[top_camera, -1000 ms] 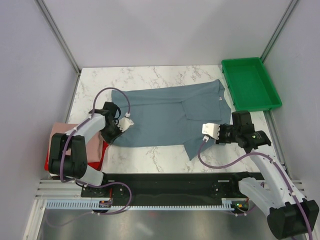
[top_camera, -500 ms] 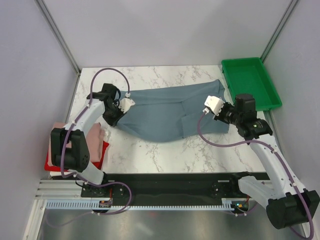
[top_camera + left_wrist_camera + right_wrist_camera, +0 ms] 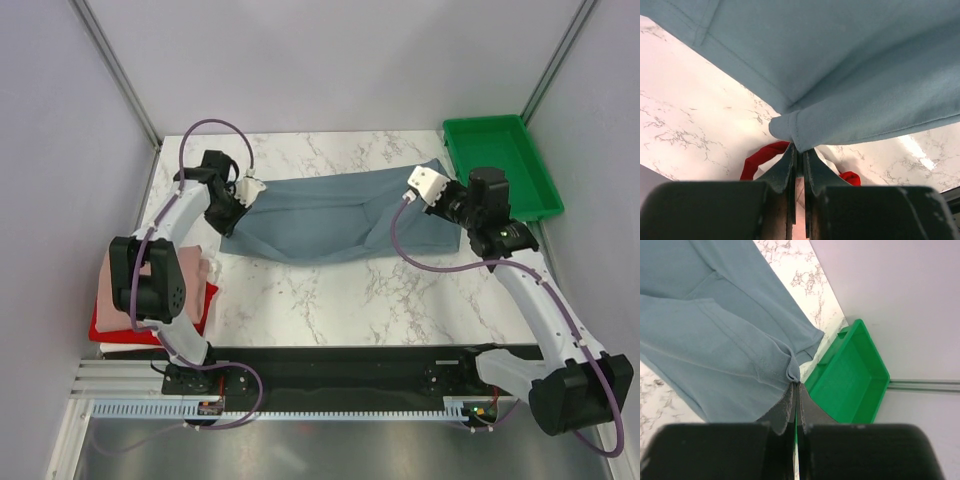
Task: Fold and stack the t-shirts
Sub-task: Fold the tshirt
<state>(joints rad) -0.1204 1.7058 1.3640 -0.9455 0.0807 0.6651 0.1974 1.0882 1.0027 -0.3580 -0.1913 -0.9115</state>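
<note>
The slate blue-grey t-shirt (image 3: 320, 220) lies folded lengthwise across the far half of the table. My left gripper (image 3: 228, 215) is shut on its left edge; in the left wrist view (image 3: 799, 150) the fabric (image 3: 840, 75) hangs from the closed tips. My right gripper (image 3: 447, 200) is shut on its right edge, with the cloth (image 3: 715, 330) pinched at the tips (image 3: 796, 385). A stack of folded pink (image 3: 185, 275), white and red (image 3: 110, 322) t-shirts sits at the near left.
A green plastic tray (image 3: 500, 165) stands at the far right corner, close to my right gripper, and also shows in the right wrist view (image 3: 855, 375). Grey walls enclose the marble table (image 3: 330, 300). The arm bases and a black rail run along the near edge.
Both grippers have carried the shirt's near edge away from me, over the far half, folding it. The left moved up and away, the right up and toward the tray.
</note>
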